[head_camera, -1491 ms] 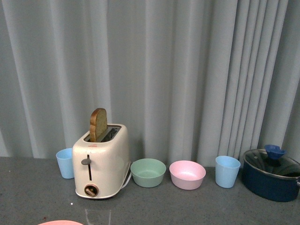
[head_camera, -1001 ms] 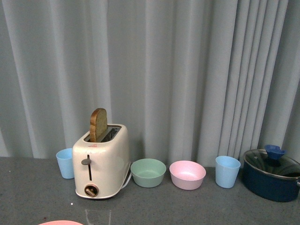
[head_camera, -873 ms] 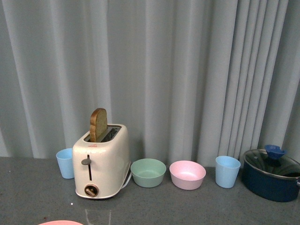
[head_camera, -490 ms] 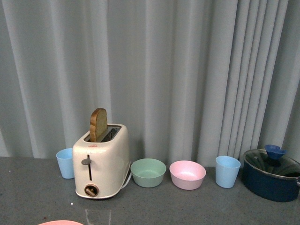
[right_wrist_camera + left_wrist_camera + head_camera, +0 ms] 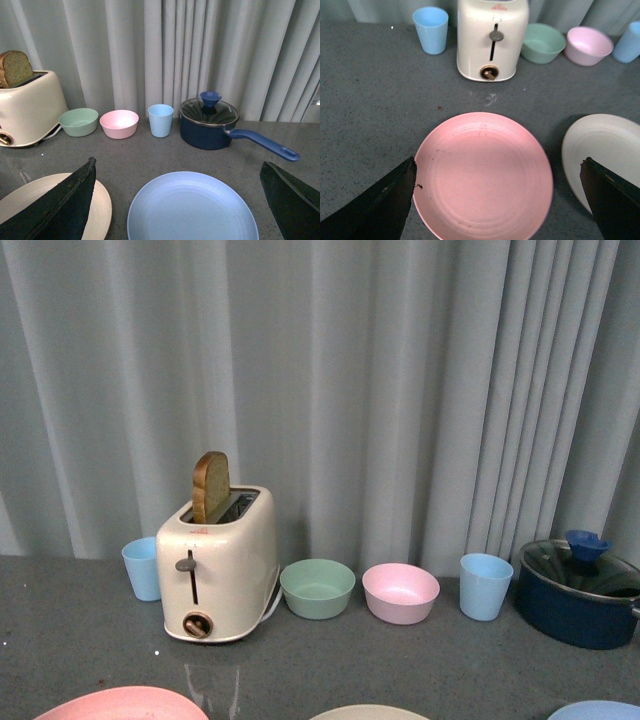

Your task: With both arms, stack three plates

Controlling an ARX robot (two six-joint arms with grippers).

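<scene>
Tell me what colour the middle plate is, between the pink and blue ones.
The middle plate is cream; the left wrist view shows it best.

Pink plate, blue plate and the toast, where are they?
pink plate (image 5: 482, 172): left wrist view, middle of its flat face.
blue plate (image 5: 192, 212): right wrist view, middle of its flat face.
toast (image 5: 210, 483): front view, its brown upper half.

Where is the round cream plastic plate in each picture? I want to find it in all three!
Front view: the round cream plastic plate peeks in at the bottom edge, between the pink plate and the light blue plate.
Left wrist view: it lies beside the pink plate, apart from it.
Right wrist view: it lies beside the light blue plate, on the toaster's side.
Shared landmark: the cream toaster stands beyond it in all three.
</scene>
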